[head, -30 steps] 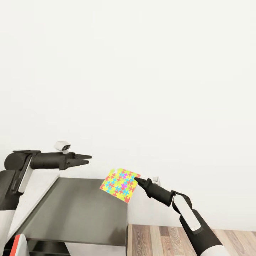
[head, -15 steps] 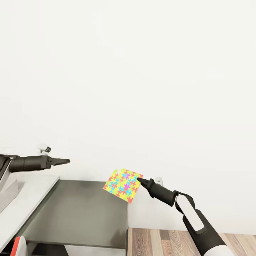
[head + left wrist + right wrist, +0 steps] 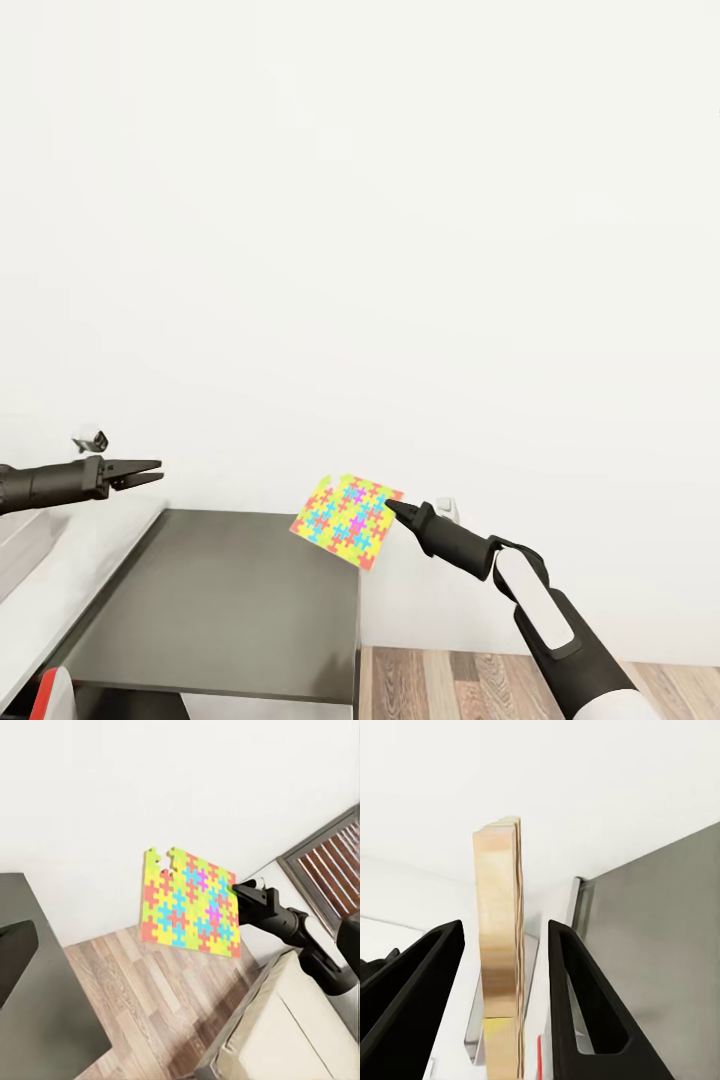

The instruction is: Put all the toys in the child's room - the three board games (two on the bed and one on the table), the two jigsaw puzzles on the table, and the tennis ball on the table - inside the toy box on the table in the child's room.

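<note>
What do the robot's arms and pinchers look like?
The right arm is mostly black with a smooth white panel, narrowing to a black wrist. The right gripper and left gripper are black with two thin pointed fingers. A small white and grey camera block sits atop the left wrist.

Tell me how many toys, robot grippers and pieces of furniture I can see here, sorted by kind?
Jigsaw puzzle: 1, held up by its edge in the right gripper
Grippers: 2, the right one and the left gripper
Furniture: 2, dark grey unit and bed
Total: 5
</note>
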Tool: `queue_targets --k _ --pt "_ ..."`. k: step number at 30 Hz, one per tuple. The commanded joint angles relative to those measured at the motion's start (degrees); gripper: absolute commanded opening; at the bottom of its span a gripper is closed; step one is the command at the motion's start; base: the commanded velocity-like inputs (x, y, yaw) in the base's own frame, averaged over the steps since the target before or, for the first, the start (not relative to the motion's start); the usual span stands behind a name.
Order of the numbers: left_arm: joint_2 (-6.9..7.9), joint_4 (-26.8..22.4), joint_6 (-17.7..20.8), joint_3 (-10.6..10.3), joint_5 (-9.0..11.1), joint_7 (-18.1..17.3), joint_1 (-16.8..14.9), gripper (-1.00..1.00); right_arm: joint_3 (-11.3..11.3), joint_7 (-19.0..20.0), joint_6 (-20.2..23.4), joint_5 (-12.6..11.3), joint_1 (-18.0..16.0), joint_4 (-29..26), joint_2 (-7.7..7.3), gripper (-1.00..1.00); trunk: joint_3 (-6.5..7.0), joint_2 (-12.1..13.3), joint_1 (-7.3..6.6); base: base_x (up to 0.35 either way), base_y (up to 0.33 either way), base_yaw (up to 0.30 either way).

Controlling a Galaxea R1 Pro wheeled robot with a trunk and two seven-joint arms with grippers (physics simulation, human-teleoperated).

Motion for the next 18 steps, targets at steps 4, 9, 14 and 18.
queue_targets --k 4,9,14,18 --pt "-0.28 0.0 0.6 -0.1 0.1 -0.2 0.0 1.0 0.1 0.2 0.1 0.0 0.0 0.0 0.02 -1.0 -0.02 0.0 0.02 0.0 0.0 0.0" --pt "-0.26 0.0 0.6 0.0 0.2 -0.2 0.0 1.0 0.1 0.2 0.1 0.0 0.0 0.0 0.04 -1.0 -0.02 0.0 0.02 0.0 0.0 0.0" --pt "-0.26 0.0 0.6 0.0 0.2 -0.2 0.0 1.0 0.1 0.2 0.1 0.1 0.0 0.0 0.02 -1.0 -0.02 0.0 0.02 0.0 0.0 0.0" --pt "-0.26 0.0 0.6 0.0 0.2 -0.2 0.0 1.0 0.1 0.2 0.1 0.0 0.0 0.0 0.02 -1.0 -0.02 0.0 0.02 0.0 0.0 0.0"
